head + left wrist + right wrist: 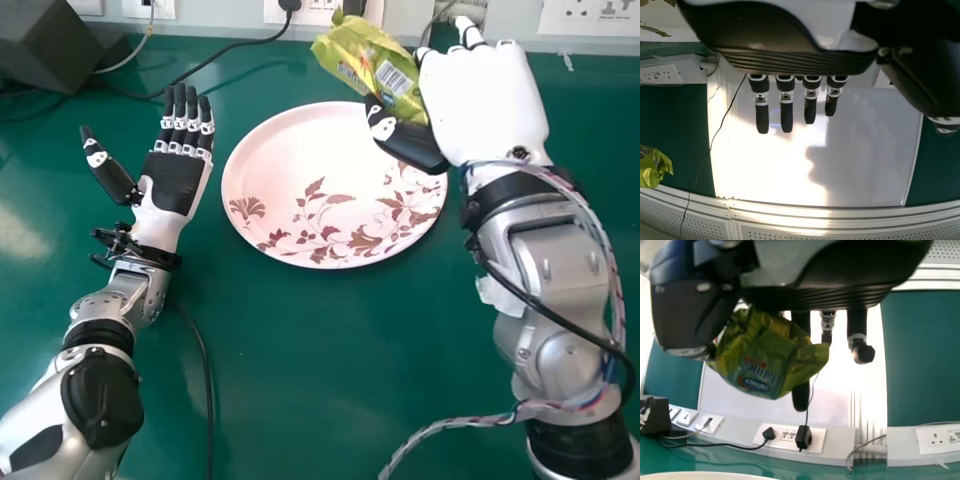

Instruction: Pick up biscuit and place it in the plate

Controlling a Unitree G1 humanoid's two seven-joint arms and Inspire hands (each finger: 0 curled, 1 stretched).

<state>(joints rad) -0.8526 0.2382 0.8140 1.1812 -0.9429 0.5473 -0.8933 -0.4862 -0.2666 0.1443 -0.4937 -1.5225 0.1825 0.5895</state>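
One biscuit packet (pixel 365 62): yellow-green and crinkled, with a barcode patch towards the head camera; held up off the table (pixel 275 400), by the far right rim of the plate (pixel 285 155) in the head view, tilted, one end up and to the left.
Right robot hand (pixel 490 100): partly closed, the packet pinched between its thumb and fingers; in the right wrist view the thumb (pixel 682 320) presses on one side of the wrapper, and some of the fingers reach down past it, fairly straight. The back of the hand is towards the head camera, and the thumb crosses over the plate's rim.
Left robot hand (pixel 175 185): wide open and holding nothing, palm up, just beside the plate on its left; its fingers are straight and point to the far side of the table, with the thumb spread outwards.
Plate: round, pale pink, with brown and maroon leaves and flowers on the near and right parts; it lies flat on the table between the two hands.
Table: glossy green, with a dark box (pixel 45 45) at the far left and a black cord (pixel 225 50) running from there to a plug (pixel 290 4) in the wall sockets (pixel 318 5).
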